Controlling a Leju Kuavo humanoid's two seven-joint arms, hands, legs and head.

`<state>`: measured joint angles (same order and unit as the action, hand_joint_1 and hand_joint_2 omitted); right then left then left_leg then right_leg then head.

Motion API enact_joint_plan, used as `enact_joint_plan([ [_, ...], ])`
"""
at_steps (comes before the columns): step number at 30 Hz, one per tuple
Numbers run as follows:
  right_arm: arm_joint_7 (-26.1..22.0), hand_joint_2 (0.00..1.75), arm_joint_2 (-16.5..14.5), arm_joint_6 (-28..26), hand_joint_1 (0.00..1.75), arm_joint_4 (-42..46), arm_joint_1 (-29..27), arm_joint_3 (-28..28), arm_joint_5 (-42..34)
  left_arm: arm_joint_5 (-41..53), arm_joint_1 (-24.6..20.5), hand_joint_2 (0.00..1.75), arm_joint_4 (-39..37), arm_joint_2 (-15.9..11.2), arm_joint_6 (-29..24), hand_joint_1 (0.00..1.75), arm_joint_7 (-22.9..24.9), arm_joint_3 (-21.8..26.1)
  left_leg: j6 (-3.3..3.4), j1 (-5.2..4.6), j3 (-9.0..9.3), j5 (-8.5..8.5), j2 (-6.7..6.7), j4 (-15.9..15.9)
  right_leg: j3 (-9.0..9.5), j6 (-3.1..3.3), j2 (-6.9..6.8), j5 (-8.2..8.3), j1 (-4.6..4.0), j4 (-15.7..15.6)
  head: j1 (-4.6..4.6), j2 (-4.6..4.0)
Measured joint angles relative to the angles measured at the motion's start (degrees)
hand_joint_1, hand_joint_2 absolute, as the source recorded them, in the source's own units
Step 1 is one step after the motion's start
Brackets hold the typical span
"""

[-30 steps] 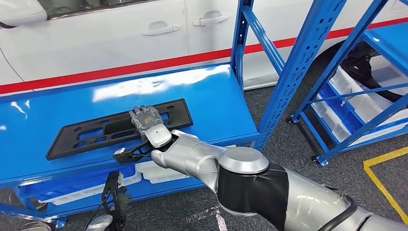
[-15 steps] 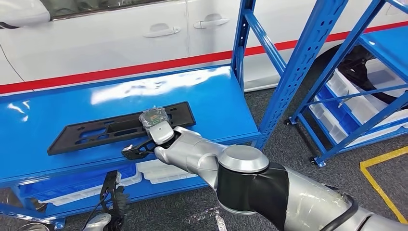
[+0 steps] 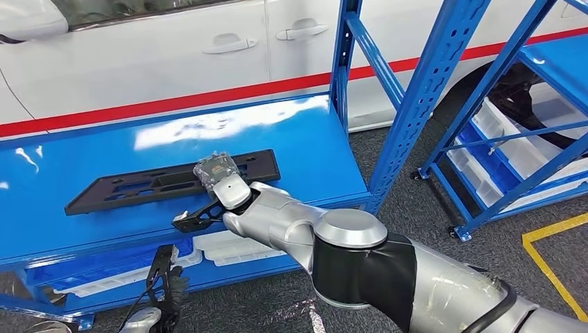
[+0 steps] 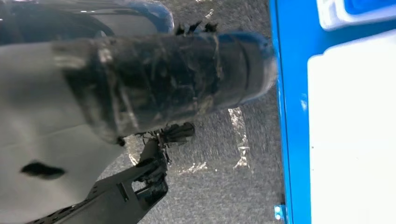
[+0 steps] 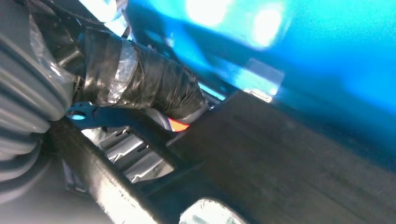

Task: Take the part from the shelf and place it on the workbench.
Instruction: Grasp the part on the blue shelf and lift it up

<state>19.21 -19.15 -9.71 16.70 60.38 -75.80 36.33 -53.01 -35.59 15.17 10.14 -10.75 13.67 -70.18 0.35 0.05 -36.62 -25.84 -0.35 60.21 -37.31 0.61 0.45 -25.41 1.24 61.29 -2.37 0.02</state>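
A white car with a red stripe (image 3: 208,94) is seen behind a glossy blue bench (image 3: 305,149), and blue shelf posts (image 3: 423,104) rise at the right over a grey carpeted floor (image 3: 416,208). White bins (image 3: 229,246) are stored on the lower level under the bench top, and more are seen in the shelving at the far right. A yellow line (image 3: 548,257) is marked on the floor at the lower right.

A long, flat black plastic part (image 3: 139,186) with cut-out slots is laid on the bench top, running from the left toward the middle and lying slightly slanted to the front edge. The right robot hand (image 3: 218,173) is placed over the right end of the part, with the silver arm reaching in from the lower right. In the right wrist view, taped dark fingers (image 5: 140,88) are seen curled down against the part's frame (image 5: 261,158), so the part seems to be gripped at that end, though the blur makes it hard to be sure.

The left robot hand (image 3: 163,295) is hung low beside the bench's lower level, near the floor. Its dark fingers are seen from the head view, but whether they are spread or closed cannot be told.
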Motion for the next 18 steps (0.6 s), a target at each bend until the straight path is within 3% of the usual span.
enact_joint_plan([
  [2,-1.2,1.75,0.0,-2.9,1.75,0.0,0.0,0.1,0.0,0.3,0.0,0.0,0.0,0.0,-1.0,0.0,-1.3,-0.3,-0.44,0.13,-1.86,-2.6,0.08,4.3,0.03,0.52,-0.02,0.12,0.07,-0.1,0.01,0.0],
  [3,-2.1,1.75,0.1,-5.0,1.75,0.0,0.0,0.3,-0.1,0.5,0.0,0.0,0.0,0.0,-1.6,0.0,-2.1,-0.4,-0.59,0.17,-3.48,-4.4,0.09,8.0,0.0,0.66,0.0,0.13,0.01,-0.1,0.01,0.0],
  [5,-4.1,1.75,0.3,-9.9,1.75,0.1,0.0,1.0,-0.2,0.7,0.3,0.87,0.0,0.0,-2.9,0.0,-3.4,-0.5,-0.66,0.21,-6.57,-6.54,0.09,14.5,-0.03,0.78,0.09,0.11,-0.14,-0.1,0.01,0.0],
  [6,-5.3,1.75,0.4,-12.6,1.75,0.1,0.0,1.5,-0.2,0.7,0.5,1.31,0.0,-0.1,-3.6,0.0,-4.1,-0.6,-0.58,0.21,-7.18,-6.26,0.08,15.5,-0.03,0.81,0.17,0.09,-0.2,-0.1,0.01,0.0],
  [7,-6.5,1.75,0.5,-15.3,1.75,0.3,0.1,2.1,-0.2,0.8,0.6,1.75,0.0,-0.1,-4.1,0.0,-4.8,-0.6,-0.4,0.21,-6.58,-4.77,0.08,14.0,0.01,0.81,0.27,0.08,-0.23,-0.1,0.01,0.0],
  [9,-8.8,1.75,0.6,-20.7,1.75,1.0,0.2,3.4,0.2,0.9,0.7,1.75,0.0,-0.2,-5.2,0.0,-6.2,-0.6,0.11,0.13,-3.28,-0.79,0.05,6.6,0.1,0.77,0.43,0.01,-0.25,-0.2,0.0,0.0],
  [11,-10.8,1.75,0.8,-25.4,1.75,2.0,0.3,4.7,1.4,1.0,0.7,1.75,0.0,-0.4,-5.8,0.0,-7.2,-0.6,0.46,-0.19,-0.79,1.23,-0.03,1.3,0.04,0.59,0.53,0.04,-0.36,-0.3,0.01,0.0],
  [15,-13.7,1.75,1.9,-29.5,1.75,7.1,-0.6,8.3,8.0,0.9,1.1,1.75,0.0,-1.2,-6.3,0.0,-8.6,-0.6,0.9,-0.31,0.17,0.95,0.0,-1.1,-0.32,-0.18,0.6,0.26,-0.38,-0.8,0.0,0.0],
  [17,-15.4,1.75,2.8,-29.7,1.75,11.1,-2.2,11.1,11.1,0.8,1.4,1.75,0.0,-1.8,-6.5,0.0,-9.5,-0.6,1.32,0.0,0.79,1.21,0.03,-2.2,-1.05,-0.63,0.33,-1.0,-0.56,0.9,-0.06,0.0],
  [18,-16.2,1.75,3.3,-29.7,1.75,13.3,-3.2,12.7,12.2,0.7,1.5,1.75,0.0,-2.1,-6.6,0.0,-10.1,-0.6,1.58,0.13,1.07,1.34,0.04,-2.6,-2.1,-0.79,0.19,-2.36,-0.63,3.2,-0.1,0.0],
])
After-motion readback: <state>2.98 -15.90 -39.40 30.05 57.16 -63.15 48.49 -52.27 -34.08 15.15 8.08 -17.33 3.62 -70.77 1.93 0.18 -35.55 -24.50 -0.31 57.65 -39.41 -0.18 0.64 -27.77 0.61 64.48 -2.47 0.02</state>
